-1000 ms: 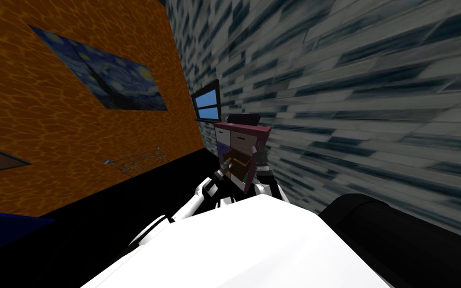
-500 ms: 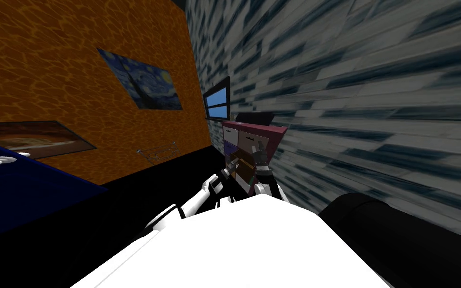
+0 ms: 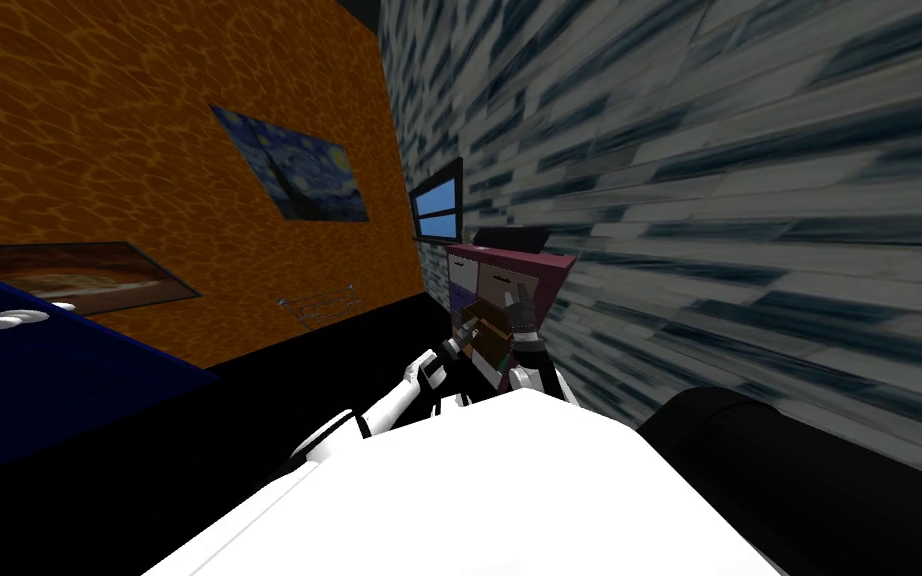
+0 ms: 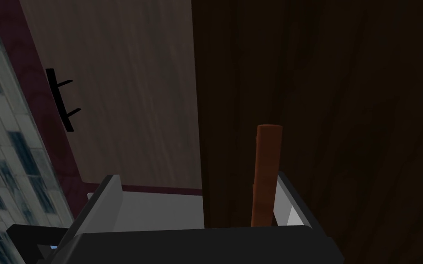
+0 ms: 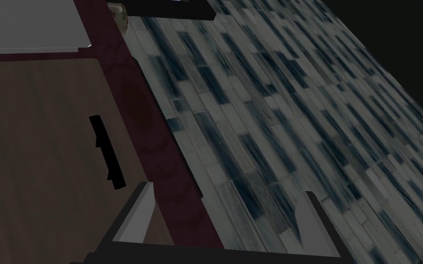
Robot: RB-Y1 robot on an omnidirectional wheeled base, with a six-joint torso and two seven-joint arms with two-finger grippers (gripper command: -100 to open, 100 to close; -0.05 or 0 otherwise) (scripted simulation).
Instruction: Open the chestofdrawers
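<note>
Working with the left claw: fingers spread wide, clamped on nothing, straddling a reddish-brown handle, with that bar just beside one finger and well apart from the other. Facing the dark brown drawer behind that handle. Going by the head view, drawn partway out of the maroon chest of drawers and jutting toward the arms below the pale upper fronts.

Holding the right claw open as well, gripping nothing, up by the maroon side edge of the chest of drawers and just beside a shut grey-brown drawer front with a thin black handle.

Reading the step as mid-pull: one drawer out some of the way, the opening begun. Cannot tell whether out to its full run.

Next move, as a judgement: either close on the reddish-brown handle or keep it hooked behind the near finger. Then draw straight back along the drawer's own line, with no sideways drag, since an unclamped bar could slip out from between open fingers. No need for the right claw, beyond keeping it out of the drawer's path.

Farther off: chest of drawers set against the grey-and-blue tiled wall, close to the corner with the orange wall. Behind it, a small window. Along the orange wall, a painting.
</note>
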